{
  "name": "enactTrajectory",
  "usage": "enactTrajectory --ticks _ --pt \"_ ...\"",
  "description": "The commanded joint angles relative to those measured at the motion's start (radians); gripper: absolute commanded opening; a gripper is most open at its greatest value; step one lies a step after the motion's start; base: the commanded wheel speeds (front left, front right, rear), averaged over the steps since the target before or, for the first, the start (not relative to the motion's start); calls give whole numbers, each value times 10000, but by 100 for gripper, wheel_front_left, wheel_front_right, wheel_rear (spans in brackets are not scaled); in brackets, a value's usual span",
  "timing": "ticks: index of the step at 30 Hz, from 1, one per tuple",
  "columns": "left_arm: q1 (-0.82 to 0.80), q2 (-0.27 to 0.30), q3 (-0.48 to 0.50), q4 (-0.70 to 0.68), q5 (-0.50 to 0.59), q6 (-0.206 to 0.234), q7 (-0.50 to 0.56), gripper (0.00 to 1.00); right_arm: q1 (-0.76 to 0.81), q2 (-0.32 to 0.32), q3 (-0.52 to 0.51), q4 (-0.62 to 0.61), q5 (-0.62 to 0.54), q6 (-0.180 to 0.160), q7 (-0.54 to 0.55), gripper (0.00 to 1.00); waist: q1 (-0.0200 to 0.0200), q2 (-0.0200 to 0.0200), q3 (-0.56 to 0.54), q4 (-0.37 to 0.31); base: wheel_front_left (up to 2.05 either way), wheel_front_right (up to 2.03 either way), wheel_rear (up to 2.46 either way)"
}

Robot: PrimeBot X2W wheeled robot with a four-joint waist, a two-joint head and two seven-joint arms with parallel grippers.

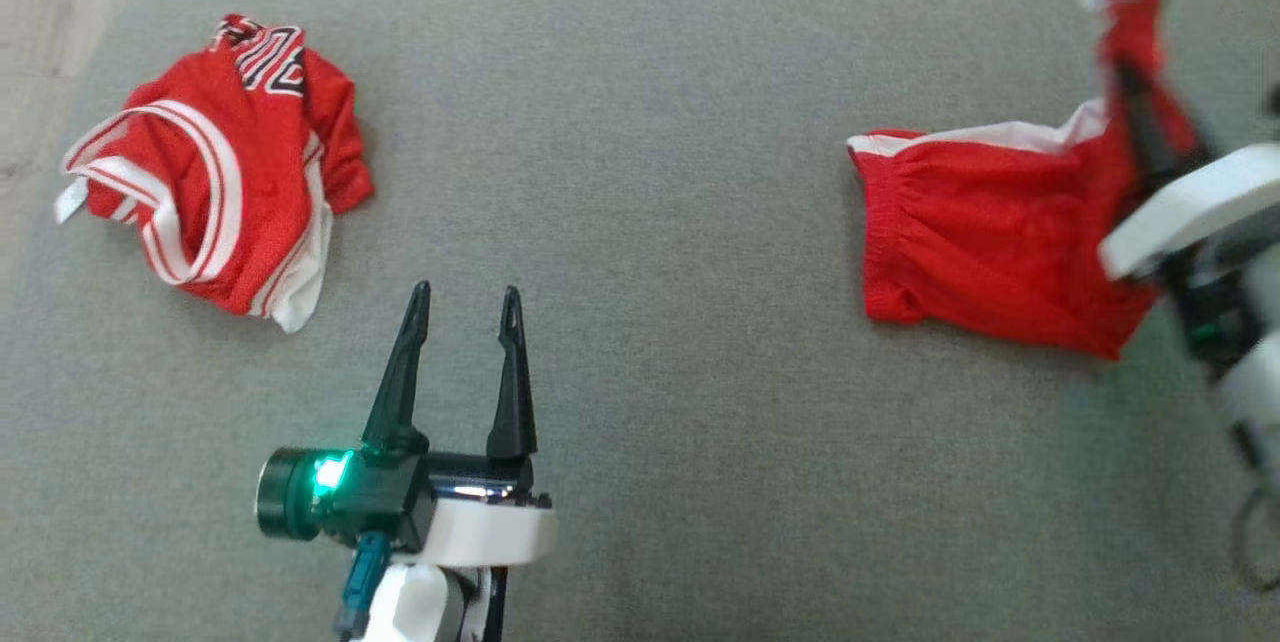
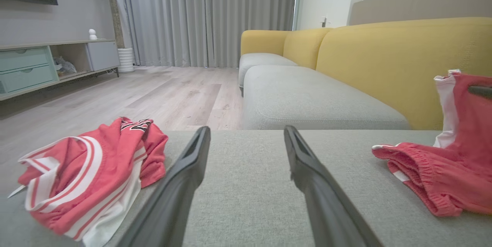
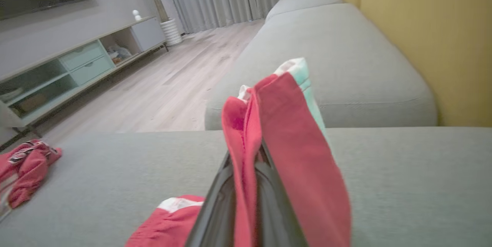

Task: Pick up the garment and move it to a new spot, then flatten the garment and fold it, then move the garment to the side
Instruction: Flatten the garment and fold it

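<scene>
Grey cushion (image 1: 640,172), red shorts (image 1: 980,242) pinched in raised right end effector (image 1: 1128,77)

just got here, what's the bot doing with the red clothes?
The right gripper is shut on one edge of the red shorts and holds that edge raised, while the rest of the shorts lies on the grey cushion. The left gripper is open, holding nothing, over bare cushion between the two garments. A crumpled red jersey lies untouched at the robot's left.
</scene>
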Motion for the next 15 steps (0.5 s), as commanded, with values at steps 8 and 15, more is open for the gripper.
enactTrajectory --ticks 8,15 --pt "111 13 296 -150 -109 53 -51 100 788 2160 46 -44 -1063 -7 -257 100 1 -1 -290 486 0 0 0" --pt "273 13 412 -198 -362 169 -51 100 1387 3001 -849 -492 -1523 -7 -932 100 1 -1 -503 636 0 0 0"
